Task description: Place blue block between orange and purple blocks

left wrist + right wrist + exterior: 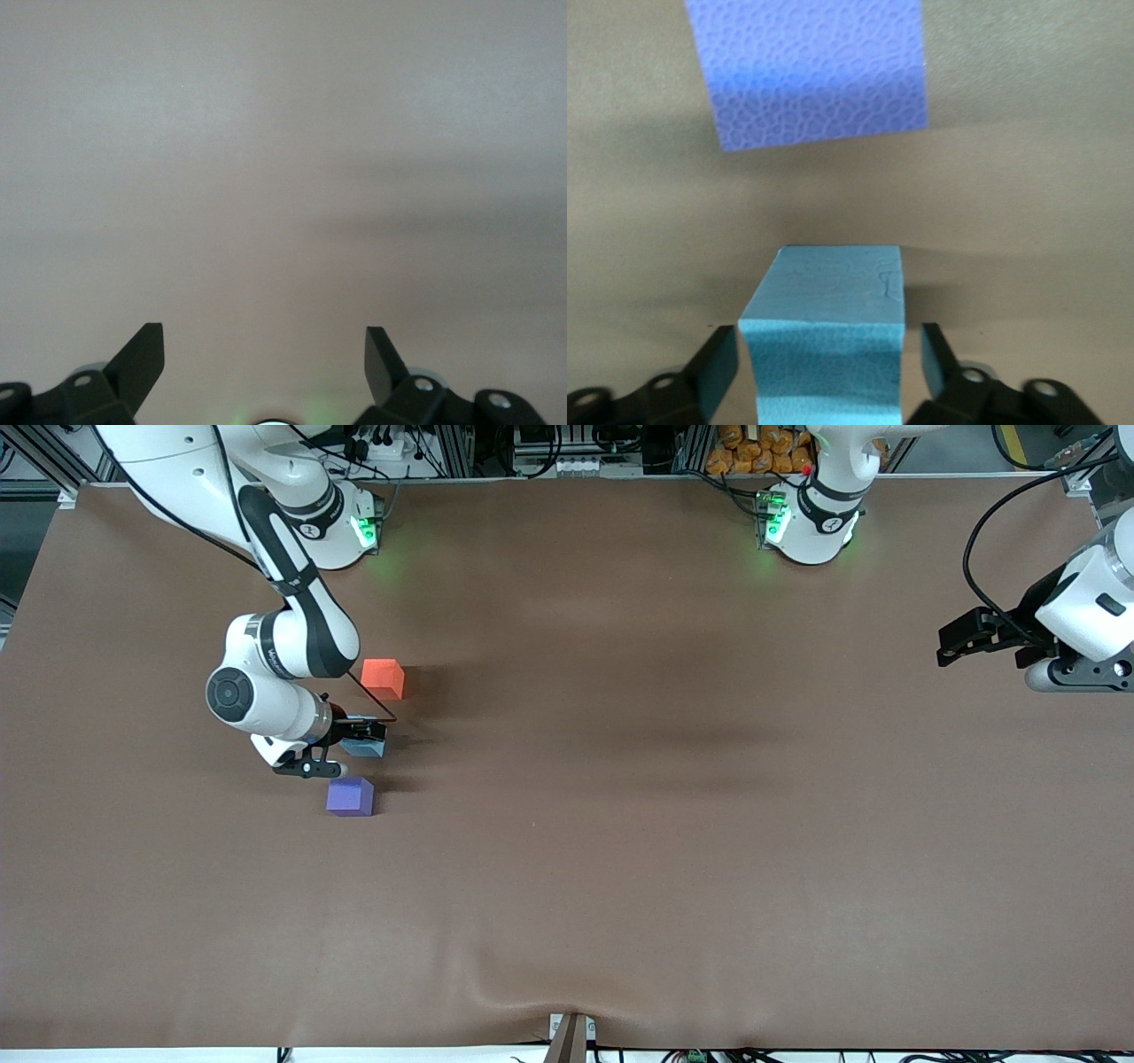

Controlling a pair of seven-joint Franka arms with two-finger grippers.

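Note:
The sky-blue block (366, 748) sits on the brown table between the orange-red block (383, 677), which lies farther from the front camera, and the violet-purple block (350, 796), which lies nearer. My right gripper (367, 734) is low over the blue block. In the right wrist view its fingers (719, 367) stand on either side of the blue block (828, 301) with a thin gap on each side, so the gripper (828, 365) is open. The purple block (811, 71) shows close ahead. My left gripper (952, 642) waits, open and empty (264, 354), at the left arm's end.
The brown table cover (620, 824) has a raised wrinkle near the front edge at the middle (532, 974). The two arm bases (350, 527) stand along the edge farthest from the front camera.

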